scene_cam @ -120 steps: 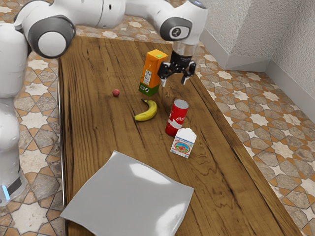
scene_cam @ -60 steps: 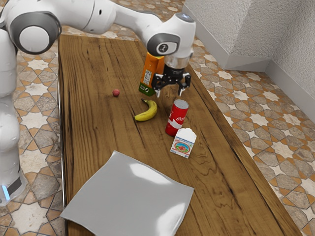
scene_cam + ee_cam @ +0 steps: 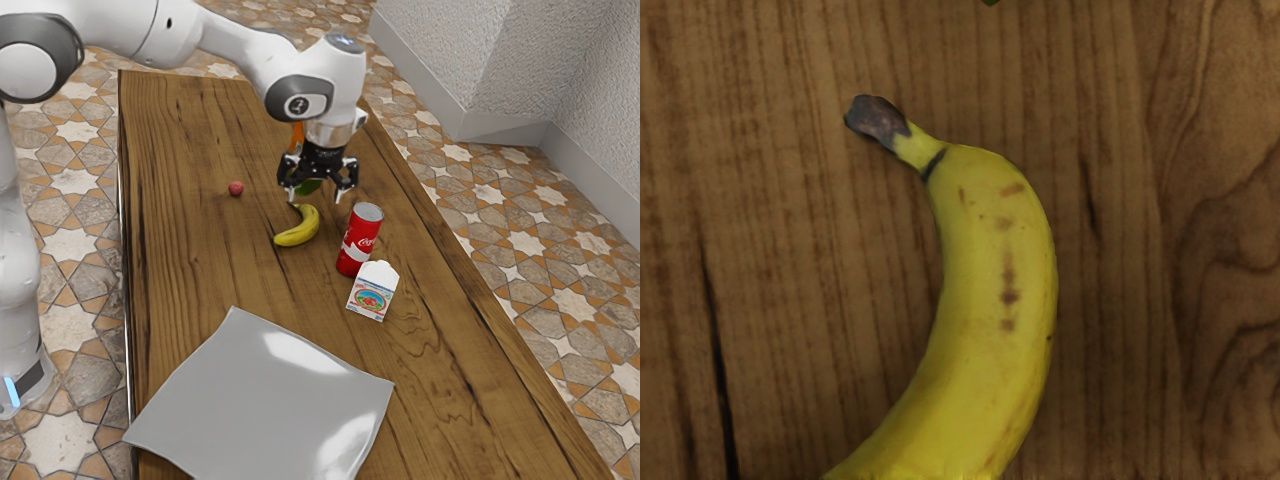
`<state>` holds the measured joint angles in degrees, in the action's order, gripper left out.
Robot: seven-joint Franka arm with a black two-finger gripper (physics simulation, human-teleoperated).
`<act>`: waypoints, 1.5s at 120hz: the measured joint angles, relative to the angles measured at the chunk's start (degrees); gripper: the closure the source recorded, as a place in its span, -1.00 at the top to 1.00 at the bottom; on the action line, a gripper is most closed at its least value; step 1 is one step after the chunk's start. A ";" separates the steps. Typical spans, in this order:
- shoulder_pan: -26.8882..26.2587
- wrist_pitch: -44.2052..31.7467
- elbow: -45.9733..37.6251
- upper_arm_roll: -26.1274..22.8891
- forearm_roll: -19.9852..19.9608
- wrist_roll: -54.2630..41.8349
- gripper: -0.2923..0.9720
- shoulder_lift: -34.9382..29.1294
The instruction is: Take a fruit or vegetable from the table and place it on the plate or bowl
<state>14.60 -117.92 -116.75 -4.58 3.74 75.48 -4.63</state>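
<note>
A yellow banana (image 3: 299,227) lies on the wooden table (image 3: 200,230), its dark stem end pointing toward the arm. In the wrist view the banana (image 3: 990,330) sits right under my hand, stem at the far end. My black gripper (image 3: 318,186) hangs open just above the banana's stem end, not touching it. A small red fruit (image 3: 236,188) rests on the table toward the exterior view's left of the gripper. A flat grey square plate (image 3: 262,404) lies at the near end of the table.
An orange juice carton (image 3: 298,150) stands just behind the gripper, mostly hidden by the hand. A red soda can (image 3: 360,238) stands right of the banana, with a small white carton (image 3: 373,291) in front of it. The table's edges run close on both sides.
My hand has moved left and down from beside the juice carton to just above the banana's stem end. The fingers have stayed open. Nothing on the table has moved.
</note>
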 joint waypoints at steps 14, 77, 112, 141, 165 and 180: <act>-0.11 -0.66 -1.32 0.03 -0.08 -1.09 0.54 -0.62; -0.17 -4.26 -3.15 -0.16 -0.30 -4.55 0.54 2.04; -0.09 -5.91 -3.67 -0.24 -0.37 -5.53 0.54 2.99; -0.10 -7.02 -4.33 -0.31 -0.40 -6.04 0.54 3.51; -0.23 -8.14 -5.00 -0.28 -0.40 -6.34 0.54 3.96; -0.31 -8.85 -5.80 -0.26 -0.40 -6.49 0.54 3.96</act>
<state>14.29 -126.77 -122.55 -4.84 3.34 69.00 -0.67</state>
